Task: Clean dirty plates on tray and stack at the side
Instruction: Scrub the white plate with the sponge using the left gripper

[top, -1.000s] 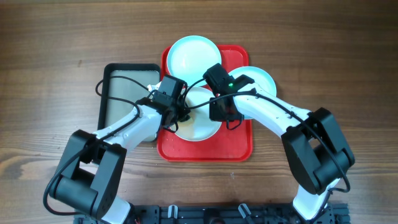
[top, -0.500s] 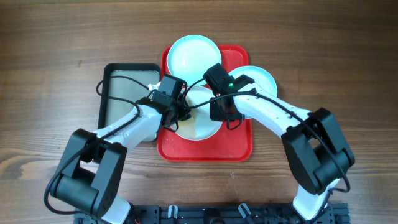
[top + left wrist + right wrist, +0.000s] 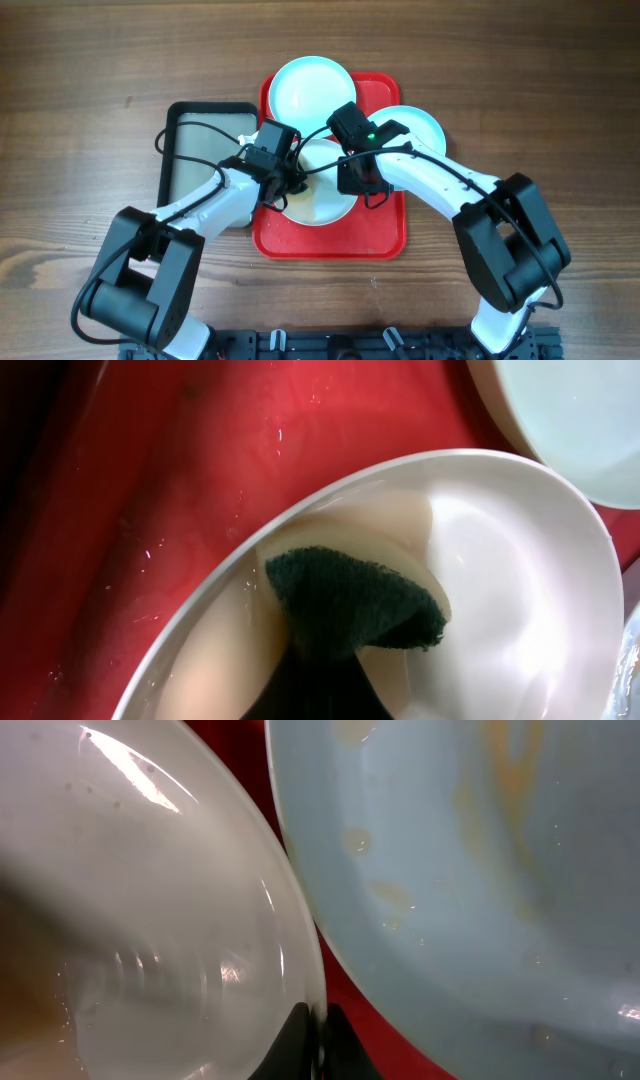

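Note:
A white plate (image 3: 322, 195) lies in the middle of the red tray (image 3: 330, 240). One mint plate (image 3: 308, 90) sits at the tray's far end. A second mint plate (image 3: 420, 128) overhangs the tray's right rim and shows yellowish smears in the right wrist view (image 3: 480, 870). My left gripper (image 3: 290, 186) is shut on a sponge with a dark green scrub face (image 3: 355, 600), pressed inside the white plate (image 3: 520, 590). My right gripper (image 3: 320, 1040) is shut on the white plate's rim (image 3: 300, 950).
A black-rimmed tray with grey inside (image 3: 195, 160) stands left of the red tray, partly under my left arm. Wooden table (image 3: 80, 100) lies all round.

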Robot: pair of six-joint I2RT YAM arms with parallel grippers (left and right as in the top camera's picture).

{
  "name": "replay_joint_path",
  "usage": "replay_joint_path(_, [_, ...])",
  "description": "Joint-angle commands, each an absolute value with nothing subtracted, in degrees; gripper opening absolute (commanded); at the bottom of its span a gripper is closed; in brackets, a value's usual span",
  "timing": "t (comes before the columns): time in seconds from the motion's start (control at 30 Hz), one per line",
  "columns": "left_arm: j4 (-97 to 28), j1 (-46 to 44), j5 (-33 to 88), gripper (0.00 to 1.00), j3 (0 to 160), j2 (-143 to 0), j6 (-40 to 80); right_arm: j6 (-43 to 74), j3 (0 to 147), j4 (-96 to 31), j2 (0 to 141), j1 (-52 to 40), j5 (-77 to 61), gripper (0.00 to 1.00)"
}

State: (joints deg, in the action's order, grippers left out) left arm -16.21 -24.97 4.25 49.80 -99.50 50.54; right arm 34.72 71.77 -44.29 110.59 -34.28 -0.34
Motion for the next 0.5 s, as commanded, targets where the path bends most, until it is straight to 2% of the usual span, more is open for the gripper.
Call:
replay_joint_path(0.0, [-17.12,-26.06,8.1,0.04,46.81,-105.08,51.92,34.68,72.29,-44.34,111.55,-34.76,-1.91,0.04])
replay_joint_path(0.23, [-15.55,-28.47,10.57,0.04,46.83,-105.08,51.83,34.68,72.29,-44.18,111.55,-34.76,-1.89,0.04])
replay_joint_path(0.33, [-14.35,-28.16,16.93,0.04,47.31,-104.44,47.24,34.68,72.29,-44.21,111.55,-34.76,-1.89,0.04])
replay_joint_path(0.47, [-21.15,-26.46,17.02,0.04,50.37,-96.23,41.39,34.52,72.29,-44.16,111.55,-34.76,-1.87,0.04])
